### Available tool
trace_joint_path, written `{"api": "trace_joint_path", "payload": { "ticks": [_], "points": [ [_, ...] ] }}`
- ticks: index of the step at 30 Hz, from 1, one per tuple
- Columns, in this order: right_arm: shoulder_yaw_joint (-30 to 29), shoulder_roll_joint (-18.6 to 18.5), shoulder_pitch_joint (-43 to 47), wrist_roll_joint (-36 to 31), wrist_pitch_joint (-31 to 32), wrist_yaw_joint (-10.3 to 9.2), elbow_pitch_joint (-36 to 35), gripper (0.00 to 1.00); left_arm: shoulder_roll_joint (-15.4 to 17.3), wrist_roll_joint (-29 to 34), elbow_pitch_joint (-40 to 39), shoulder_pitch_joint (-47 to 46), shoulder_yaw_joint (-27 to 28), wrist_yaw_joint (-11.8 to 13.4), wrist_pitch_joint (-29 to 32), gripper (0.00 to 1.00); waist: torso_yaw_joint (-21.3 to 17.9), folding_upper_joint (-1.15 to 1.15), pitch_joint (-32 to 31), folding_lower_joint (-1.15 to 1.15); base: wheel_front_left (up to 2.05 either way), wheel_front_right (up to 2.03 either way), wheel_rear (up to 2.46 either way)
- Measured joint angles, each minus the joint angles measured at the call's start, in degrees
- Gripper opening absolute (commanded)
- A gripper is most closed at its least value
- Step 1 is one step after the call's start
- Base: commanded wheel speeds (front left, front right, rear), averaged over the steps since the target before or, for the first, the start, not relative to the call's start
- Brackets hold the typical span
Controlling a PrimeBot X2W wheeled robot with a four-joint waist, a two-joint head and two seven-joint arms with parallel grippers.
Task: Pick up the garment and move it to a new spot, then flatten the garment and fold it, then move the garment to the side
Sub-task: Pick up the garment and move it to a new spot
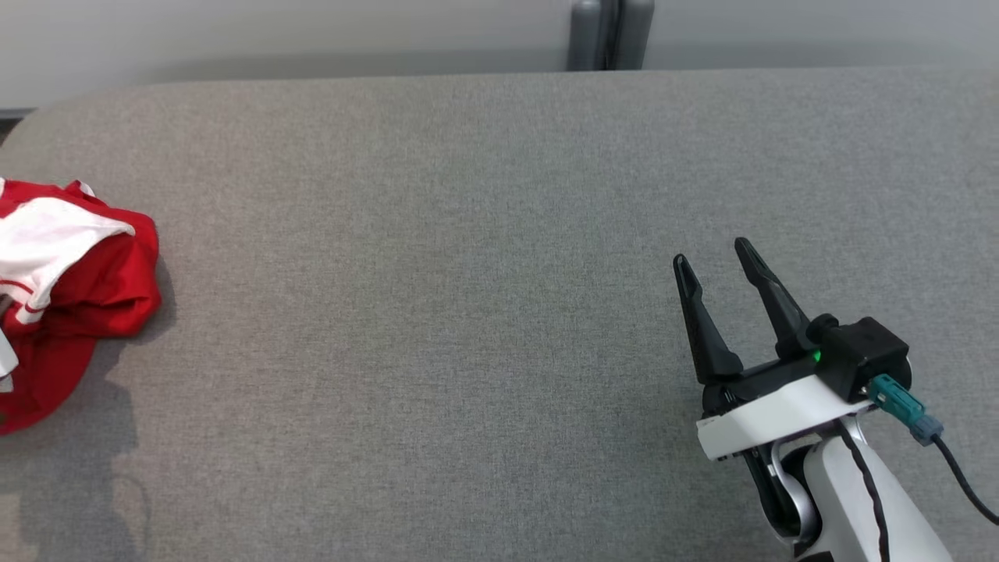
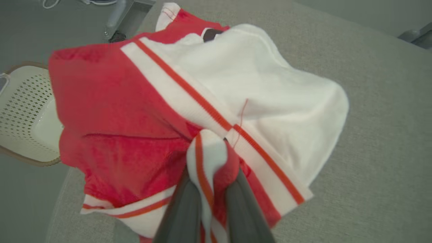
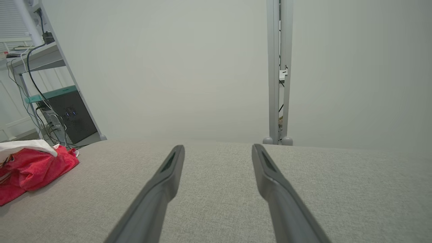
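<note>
One broad grey surface (image 1: 499, 195) runs across the head view from edge to edge, bare over its middle and right. The garment (image 1: 78, 312), red with white panels and striped trim, lies crumpled at the far left edge of that view, partly cut off by the frame. In the right wrist view it shows as a low red and white heap (image 3: 33, 165) at the left.

The right end effector (image 1: 711, 254) sits at the lower right of the head view, well apart from the cloth. Its fingers are spread wide with nothing between them, and it hangs well above the surface.

In the left wrist view, the left end effector (image 2: 211, 175) is clamped on the garment (image 2: 118, 118). Its two dark fingers stand close together, with a bunched fold of striped trim squeezed between them. A pale perforated basket (image 2: 27, 111) shows at the left of that view, beyond the surface's edge.

This looks like the first step, the pick-up, with the grasp just made. The next move calls for a lift high enough that the hanging cloth clears the surface. A carry toward the bare middle should follow, provided the pinch on that single fold holds.
</note>
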Motion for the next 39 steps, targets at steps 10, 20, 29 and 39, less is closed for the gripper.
{"api": "trace_joint_path", "payload": {
  "ticks": [10,20,29,39],
  "points": [
    [-0.58,0.65,2.48,1.44,0.0,0.0,0.58,1.0,2.71,-0.41,-12.02,0.29,-4.94,0.0,1.44,0.0,0.14,0.0,-5.82,0.0,0.0,0.0,0.0],
    [-0.1,0.86,4.06,3.86,0.0,0.0,0.32,1.0,2.11,-0.81,-28.84,-0.91,-10.88,0.0,4.35,0.0,-2.58,0.0,-10.2,0.0,0.0,0.0,0.0],
    [-1.67,0.85,5.08,4.41,0.0,0.0,-0.01,1.0,-4.69,-0.82,-44.45,-2.19,-15.08,1.3,5.19,0.0,-7.14,0.0,-11.81,-0.01,0.0,0.0,0.0],
    [-3.63,0.87,5.06,2.8,0.0,0.0,-0.31,1.0,-12.01,-3.8,-48.48,6.45,-15.61,4.0,-2.94,0.0,-9.73,0.0,-9.56,0.0,0.0,0.0,0.0]
  ]
}}
